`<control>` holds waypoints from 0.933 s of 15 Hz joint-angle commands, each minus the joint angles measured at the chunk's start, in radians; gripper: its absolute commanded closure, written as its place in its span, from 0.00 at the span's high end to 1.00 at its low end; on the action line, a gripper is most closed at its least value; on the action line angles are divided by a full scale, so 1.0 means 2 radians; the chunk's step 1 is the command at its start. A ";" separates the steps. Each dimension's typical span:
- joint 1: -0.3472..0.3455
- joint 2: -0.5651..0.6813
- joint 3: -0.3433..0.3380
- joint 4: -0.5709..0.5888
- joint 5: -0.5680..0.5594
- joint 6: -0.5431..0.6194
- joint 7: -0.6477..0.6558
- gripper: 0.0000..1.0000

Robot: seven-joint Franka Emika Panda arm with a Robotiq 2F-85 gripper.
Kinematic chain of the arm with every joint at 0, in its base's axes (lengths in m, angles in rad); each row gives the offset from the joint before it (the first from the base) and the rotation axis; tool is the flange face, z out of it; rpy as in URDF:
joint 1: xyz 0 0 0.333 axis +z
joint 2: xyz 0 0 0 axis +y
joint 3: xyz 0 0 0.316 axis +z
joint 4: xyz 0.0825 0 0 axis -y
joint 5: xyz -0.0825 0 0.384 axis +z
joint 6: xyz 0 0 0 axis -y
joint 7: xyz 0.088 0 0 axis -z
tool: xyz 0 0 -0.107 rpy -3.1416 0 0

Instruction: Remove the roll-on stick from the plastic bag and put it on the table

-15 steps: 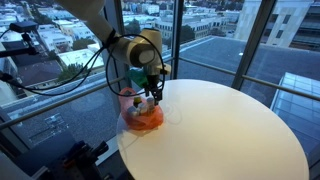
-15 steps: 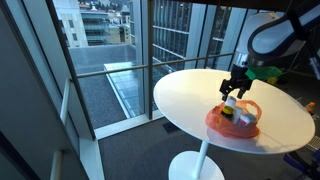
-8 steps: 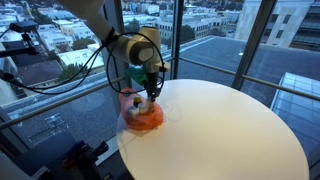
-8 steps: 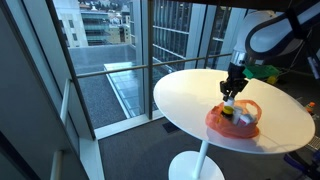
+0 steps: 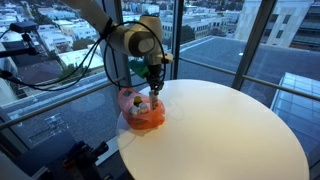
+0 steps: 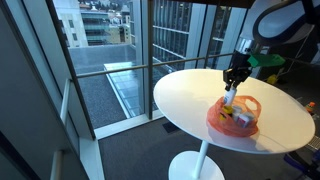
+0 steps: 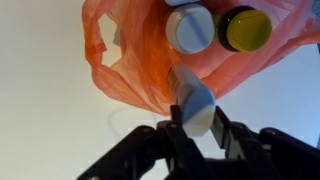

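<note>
Your gripper (image 7: 198,128) is pinching the roll-on stick (image 7: 193,95), one finger on each side, pale stick pointing down toward the orange plastic bag (image 7: 140,70). In both exterior views the gripper (image 5: 153,88) (image 6: 232,84) hangs right over the bag (image 5: 145,118) (image 6: 235,120), near the edge of the round white table (image 5: 235,130). Can't tell if the stick's lower end is clear of the bag mouth. A white-capped jar (image 7: 190,28) and a yellow-lidded jar (image 7: 246,28) sit inside the bag, side by side.
</note>
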 commanded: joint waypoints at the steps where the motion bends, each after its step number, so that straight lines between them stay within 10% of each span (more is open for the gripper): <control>1: -0.012 -0.058 -0.004 -0.010 0.007 -0.031 -0.006 0.10; 14: -0.089 -0.142 -0.057 -0.043 0.004 -0.069 -0.012 0.10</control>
